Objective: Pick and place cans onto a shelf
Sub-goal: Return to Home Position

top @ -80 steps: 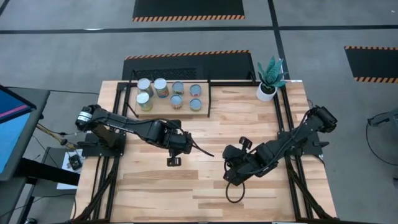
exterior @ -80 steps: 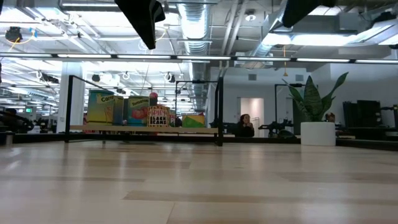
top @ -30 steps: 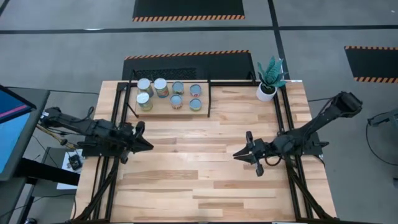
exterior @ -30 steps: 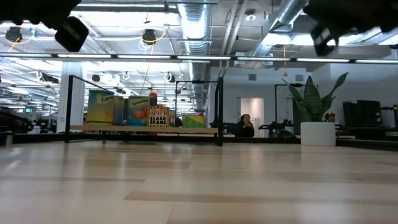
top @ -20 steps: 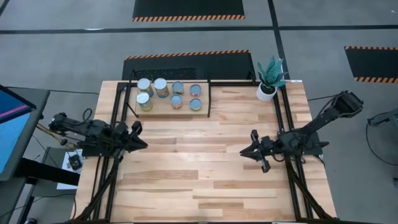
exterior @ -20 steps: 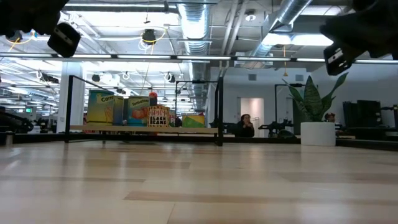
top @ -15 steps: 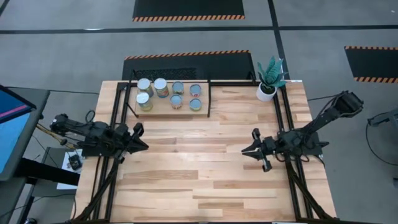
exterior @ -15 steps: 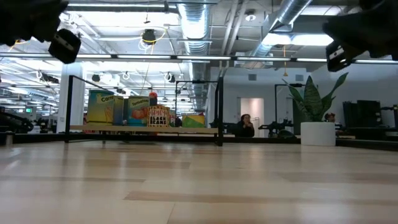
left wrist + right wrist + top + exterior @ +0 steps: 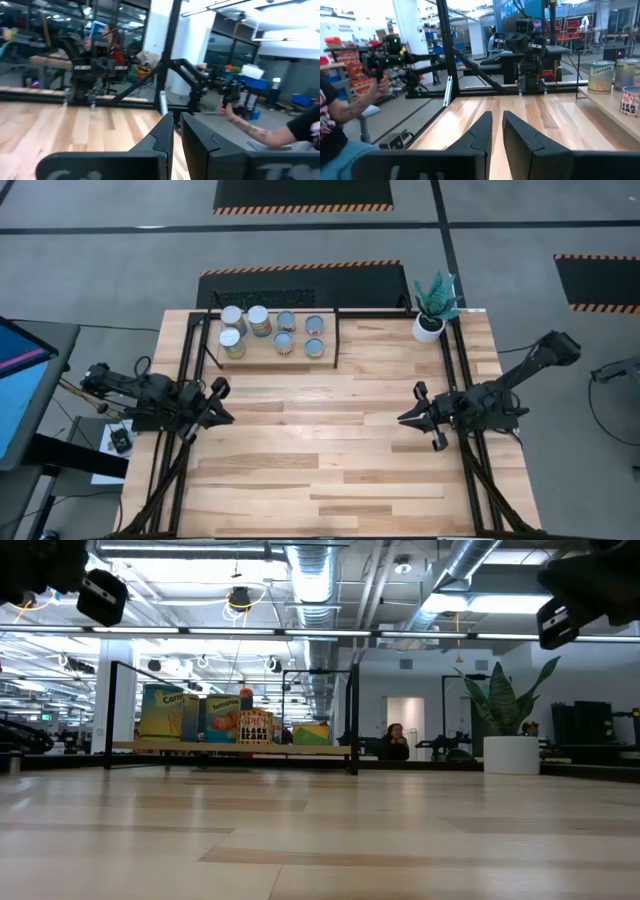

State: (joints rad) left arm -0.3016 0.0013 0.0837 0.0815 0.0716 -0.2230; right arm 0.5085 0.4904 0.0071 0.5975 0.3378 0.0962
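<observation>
- Seven small silver-topped, label-wrapped tins, the cans (image 9: 283, 342), stand upright on the black-railed light-wood shelf (image 9: 270, 361). They are likely rigid, fairly heavy and slick, so grip them across the sides.
- The left gripper (image 9: 176, 125) and right gripper (image 9: 497, 122) hang at opposite edges of the pale plank surface (image 9: 320, 460), jaws nearly together, empty.
- Beyond lies an open workshop.

table (image 9: 330, 460): shelf (image 9: 256, 357), plant pot (image 9: 428, 328) | shelf: seven cans (image 9: 284, 342)

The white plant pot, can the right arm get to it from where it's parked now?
Probably yes: the right gripper hangs at the right side of the table, and only bare planks lie between it and the plant pot in the far right corner.
</observation>
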